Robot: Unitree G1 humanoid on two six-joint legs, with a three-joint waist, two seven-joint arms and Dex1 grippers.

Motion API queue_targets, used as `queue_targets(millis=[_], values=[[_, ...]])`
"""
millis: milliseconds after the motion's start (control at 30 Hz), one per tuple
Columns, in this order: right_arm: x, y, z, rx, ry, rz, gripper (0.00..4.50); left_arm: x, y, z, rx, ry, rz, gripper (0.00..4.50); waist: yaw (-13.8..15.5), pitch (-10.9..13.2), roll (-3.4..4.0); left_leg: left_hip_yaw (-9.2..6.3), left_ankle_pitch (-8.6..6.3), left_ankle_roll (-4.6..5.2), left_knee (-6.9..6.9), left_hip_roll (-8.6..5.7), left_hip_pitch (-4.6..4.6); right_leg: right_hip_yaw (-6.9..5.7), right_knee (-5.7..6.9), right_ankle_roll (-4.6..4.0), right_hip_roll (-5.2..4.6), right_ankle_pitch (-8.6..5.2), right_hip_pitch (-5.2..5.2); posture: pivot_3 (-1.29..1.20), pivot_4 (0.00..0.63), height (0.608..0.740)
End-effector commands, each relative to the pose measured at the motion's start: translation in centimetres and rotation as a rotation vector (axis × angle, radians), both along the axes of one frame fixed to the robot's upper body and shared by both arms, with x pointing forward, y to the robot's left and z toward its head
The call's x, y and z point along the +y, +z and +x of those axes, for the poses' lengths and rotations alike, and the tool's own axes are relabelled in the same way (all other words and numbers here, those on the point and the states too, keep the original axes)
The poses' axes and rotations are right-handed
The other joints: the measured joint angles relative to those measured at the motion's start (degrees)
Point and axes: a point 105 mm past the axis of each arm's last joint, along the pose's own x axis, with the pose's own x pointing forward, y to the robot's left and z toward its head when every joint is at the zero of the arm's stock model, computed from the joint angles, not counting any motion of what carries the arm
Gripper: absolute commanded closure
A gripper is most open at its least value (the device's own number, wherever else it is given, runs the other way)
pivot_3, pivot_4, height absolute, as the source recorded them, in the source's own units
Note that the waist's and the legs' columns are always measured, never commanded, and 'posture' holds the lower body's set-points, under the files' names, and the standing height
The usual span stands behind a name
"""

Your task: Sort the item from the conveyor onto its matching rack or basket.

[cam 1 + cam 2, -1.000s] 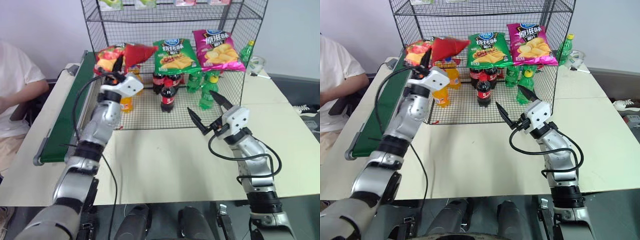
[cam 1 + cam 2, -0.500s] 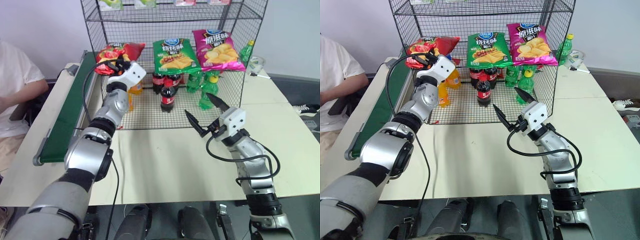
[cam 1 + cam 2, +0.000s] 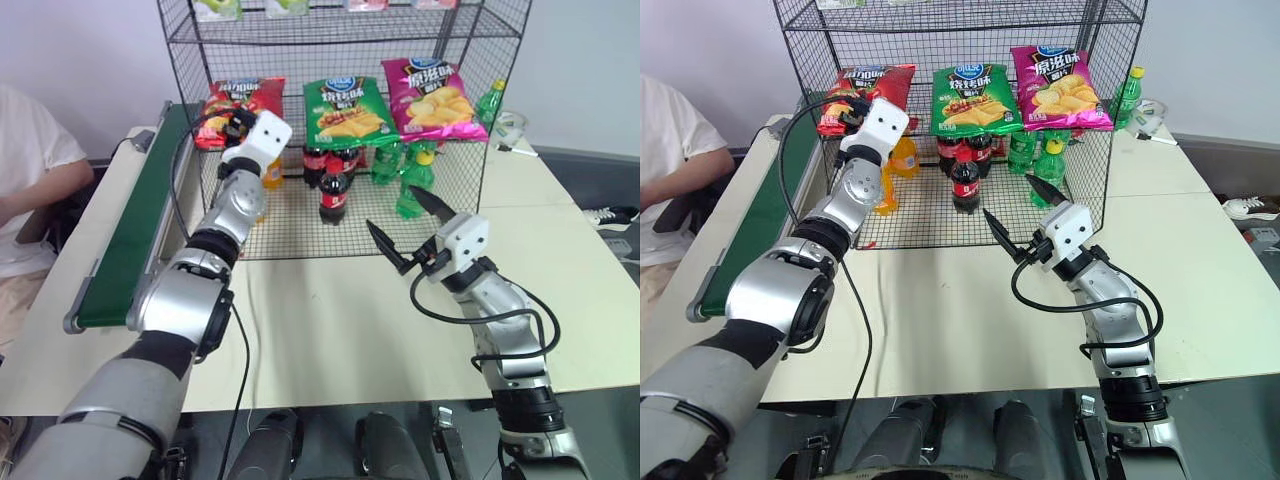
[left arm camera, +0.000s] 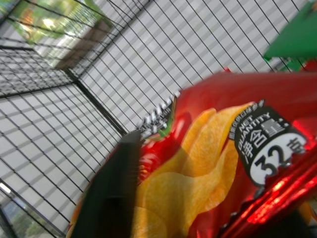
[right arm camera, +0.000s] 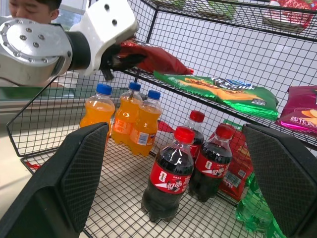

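Head views bright, evenly lit, light diffuse from above; soft shadows only, faint one on table [image 3: 330, 300] under right arm. Focus sharp across scene, mild wide-angle bend of rack [image 3: 190, 40] uprights toward 12 o'clock. Left wrist view motion-blurred and close: red chip bag [image 4: 223, 163] smeared, glare streak on foil at 5 o'clock, mesh soft. Right wrist view crisp on bottles [image 5: 171, 176], near fingers [image 5: 74, 178] slightly soft.

- The red chip bag [image 4: 233, 163] is showing "NET QUANTITY", Chinese characters and "32" in a black label.
- Some other labels are staying too small to read.
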Motion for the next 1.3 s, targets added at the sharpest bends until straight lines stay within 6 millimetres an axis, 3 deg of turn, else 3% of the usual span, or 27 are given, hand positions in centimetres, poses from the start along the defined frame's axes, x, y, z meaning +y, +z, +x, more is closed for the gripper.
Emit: queue_targets(millis=[33, 67, 267, 567, 767, 867, 1000, 1300], values=[[0.4, 1.6, -0.5, -0.059, 0.02, 0.01, 0.0, -0.8, 1.5, -0.3, -0.045, -0.053, 0.02, 0.22, 0.03, 0.0, 0.0, 0.0, 0.0, 0.0, 0.01, 0.0, 0.0, 0.0, 0.0, 0.0, 0.0, 0.0, 0.0, 0.0, 0.15, 0.74], [0.4, 1.6, -0.4, -0.058, 0.021, 0.011, 0.0, -0.8, 1.5, -0.3, -0.045, -0.074, 0.004, 0.03, 0.03, 0.0, 0.0, -0.01, 0.0, 0.0, 0.01, 0.0, 0.0, 0.0, 0.0, 0.0, 0.0, 0.0, 0.0, 0.0, 0.15, 0.74], [0.3, 1.5, -0.5, -0.055, 0.024, 0.011, 0.0, -0.6, 1.7, -1.1, -0.067, -0.158, -0.064, 0.03, -0.16, 0.0, 0.0, -0.01, 0.0, 0.0, 0.01, 0.0, 0.0, 0.01, 0.03, 0.0, 0.0, 0.0, -0.03, 0.0, 0.15, 0.74], [0.3, 1.3, -0.2, -0.052, 0.035, 0.002, 0.0, 0.5, 1.1, -5.6, -0.081, -0.265, -0.016, 0.03, -0.32, -0.01, 0.02, 0.01, 0.01, -0.01, -0.02, 0.02, -0.01, 0.1, 0.06, -0.02, 0.02, 0.01, -0.1, 0.0, 0.15, 0.74], [0.1, 1.4, -0.2, -0.055, 0.034, -0.002, 0.0, 1.1, 1.2, -8.7, -0.018, -0.425, -0.288, 0.03, -0.16, -0.02, 0.03, -0.03, 0.0, 0.0, 0.08, 0.01, -0.01, 0.08, 0.04, -0.03, 0.0, 0.01, -0.02, 0.0, 0.15, 0.74], [-0.2, 1.3, -0.2, -0.055, 0.032, -0.007, 0.0, 2.5, 0.9, -10.8, 0.034, -0.529, -0.458, 0.03, -0.51, -0.03, 0.05, -0.02, 0.0, -0.01, 0.05, 0.04, -0.01, 0.11, 0.04, -0.04, 0.0, 0.01, -0.06, 0.0, 0.15, 0.74], [-0.2, 1.3, -0.4, -0.053, 0.051, -0.009, 0.0, 6.4, -3.4, -12.8, 0.213, -0.47, -0.647, 0.03, -0.72, -0.1, 0.17, 0.01, 0.0, 0.0, -0.05, 0.07, 0.08, 0.18, 0.03, -0.05, 0.03, 0.0, -0.05, 0.0, 0.15, 0.74], [-4.4, 1.6, -1.5, 0.007, 0.105, -0.141, 0.0, 11.1, -5.9, -17.9, 0.461, -0.523, -0.517, 0.03, 0.78, -0.04, 0.09, -0.03, -0.04, 0.04, 0.07, 0.03, 0.14, 0.19, -0.11, -0.1, -0.03, -0.02, 0.18, 0.0, 0.15, 0.74]])
